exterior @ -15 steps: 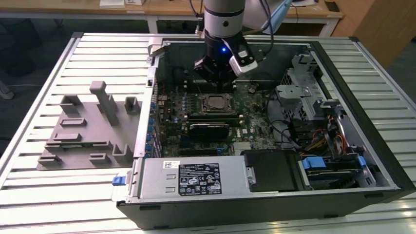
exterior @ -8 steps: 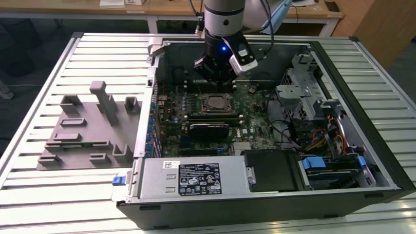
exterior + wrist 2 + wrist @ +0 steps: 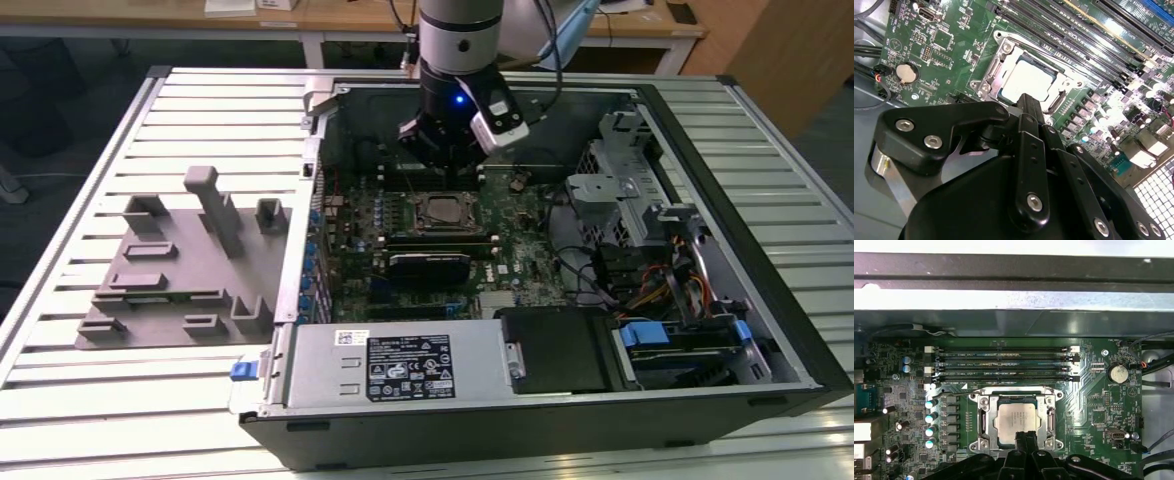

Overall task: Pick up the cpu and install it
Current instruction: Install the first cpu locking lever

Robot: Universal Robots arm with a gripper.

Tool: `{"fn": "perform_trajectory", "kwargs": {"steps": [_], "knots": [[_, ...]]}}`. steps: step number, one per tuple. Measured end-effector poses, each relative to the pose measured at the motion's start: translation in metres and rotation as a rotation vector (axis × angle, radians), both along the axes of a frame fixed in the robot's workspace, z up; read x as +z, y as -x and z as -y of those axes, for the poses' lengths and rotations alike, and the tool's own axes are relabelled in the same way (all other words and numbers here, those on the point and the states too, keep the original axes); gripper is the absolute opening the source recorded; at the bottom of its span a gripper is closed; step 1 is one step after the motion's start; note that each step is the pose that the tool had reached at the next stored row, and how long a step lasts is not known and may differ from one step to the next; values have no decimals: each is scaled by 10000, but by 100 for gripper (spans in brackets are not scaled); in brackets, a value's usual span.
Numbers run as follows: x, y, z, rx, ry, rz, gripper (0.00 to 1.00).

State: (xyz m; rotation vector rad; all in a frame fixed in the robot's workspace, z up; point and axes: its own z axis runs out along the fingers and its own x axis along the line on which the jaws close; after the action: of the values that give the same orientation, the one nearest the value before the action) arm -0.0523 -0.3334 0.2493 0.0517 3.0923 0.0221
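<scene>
The cpu (image 3: 1016, 419) lies in the socket frame (image 3: 982, 421) on the motherboard (image 3: 1094, 405) inside the computer case (image 3: 400, 420). The gripper (image 3: 1024, 436) hangs just over the cpu's edge, its fingers (image 3: 1020, 441) clenched together on nothing.

The computer case (image 3: 534, 430) lies open on top, so the way down to the cpu (image 3: 1016, 421) in its socket frame (image 3: 982, 415) is free. The gripper (image 3: 1024, 436) hangs close above. The drive cage (image 3: 621, 190), cables (image 3: 641, 285) and power supply (image 3: 320, 370) hem the motherboard's (image 3: 1099, 405) edges, and memory slots (image 3: 1001, 362) run beside the socket.
</scene>
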Motion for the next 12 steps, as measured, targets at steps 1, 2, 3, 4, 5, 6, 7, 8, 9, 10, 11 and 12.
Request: {"fn": "perform_trajectory", "kwargs": {"steps": [1, 2, 3, 4, 5, 6, 7, 8, 9, 10, 11, 12], "knots": [[0, 3, 0, 0, 0, 0, 11], [0, 10, 0, -1, 0, -1, 11], [0, 19, 0, -1, 0, 0, 11], [0, 29, 0, 0, -1, 0, 11], [-1, 39, 0, -1, -1, 0, 11], [-1, 50, 0, -1, -1, 1, 11], [-1, 62, 0, -1, -1, 1, 11], [-1, 73, 0, -1, -1, 1, 11], [0, 85, 0, 0, -1, 0, 11], [-1, 97, 0, 0, -2, 1, 11], [-1, 109, 0, -1, -1, 1, 11], [-1, 122, 0, -2, -1, 0, 11]]}}
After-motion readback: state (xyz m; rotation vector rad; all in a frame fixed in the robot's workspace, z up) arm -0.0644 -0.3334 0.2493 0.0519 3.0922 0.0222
